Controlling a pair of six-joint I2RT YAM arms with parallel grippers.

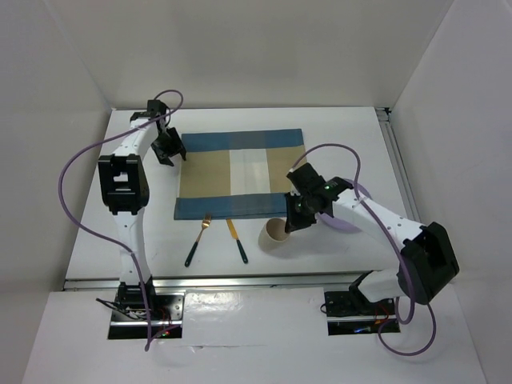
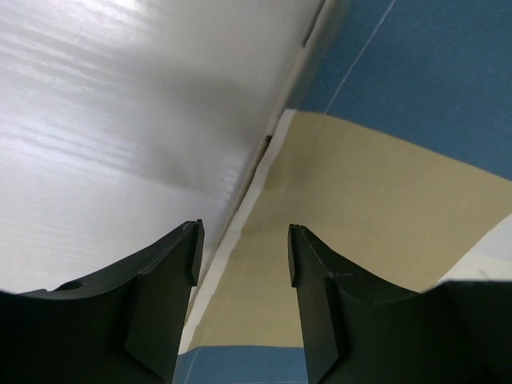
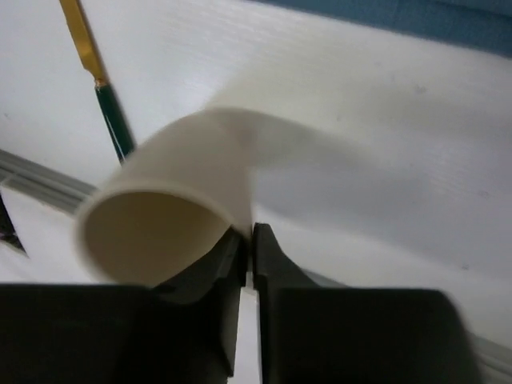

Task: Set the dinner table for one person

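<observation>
The white dinner table (image 1: 344, 144) holds a blue-and-tan striped placemat (image 1: 240, 174) in its middle. A gold fork (image 1: 198, 238) and a gold knife (image 1: 237, 242), both with dark green handles, lie in front of the mat. My right gripper (image 1: 294, 220) is shut on the rim of a cream cup (image 1: 278, 233), one finger inside and one outside (image 3: 250, 240). The cup (image 3: 172, 208) is tilted, just right of the knife (image 3: 96, 76). My left gripper (image 1: 172, 152) is open and empty, its jaws (image 2: 242, 252) astride the placemat's left edge (image 2: 264, 172).
Metal rails run along the table's right edge (image 1: 396, 160) and near edge (image 1: 240, 280). White walls enclose the table at the back and sides. A pale purple shape (image 1: 350, 222) lies partly hidden under my right arm. Purple cables loop off both arms.
</observation>
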